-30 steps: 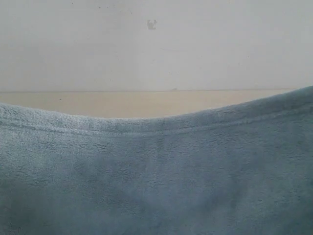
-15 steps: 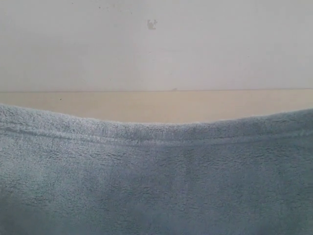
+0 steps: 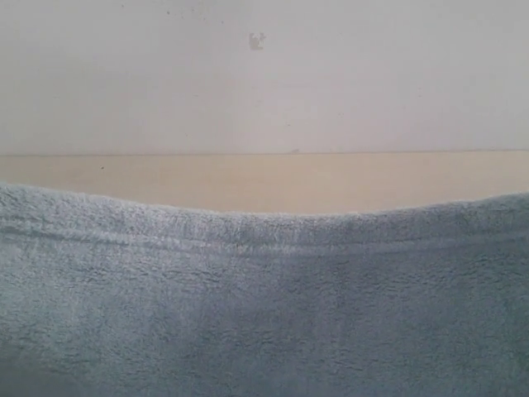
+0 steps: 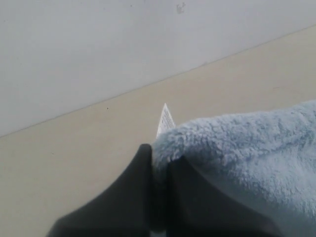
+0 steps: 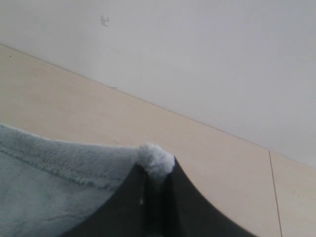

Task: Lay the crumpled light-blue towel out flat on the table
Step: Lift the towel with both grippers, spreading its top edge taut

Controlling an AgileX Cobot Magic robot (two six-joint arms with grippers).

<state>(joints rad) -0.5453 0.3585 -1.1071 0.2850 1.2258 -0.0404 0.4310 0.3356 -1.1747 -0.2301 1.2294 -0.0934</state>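
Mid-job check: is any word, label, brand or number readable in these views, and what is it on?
No text can be read in any view.
White label at the towel corner: faint print lines, too small and blurred to read.
Grey mark on the wall: too small to tell whether it is text at all.

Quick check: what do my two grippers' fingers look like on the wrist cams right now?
Left gripper: two matte charcoal-black fingers, smooth, tapering to narrow tips. Right gripper: the same. No cables or markings show.
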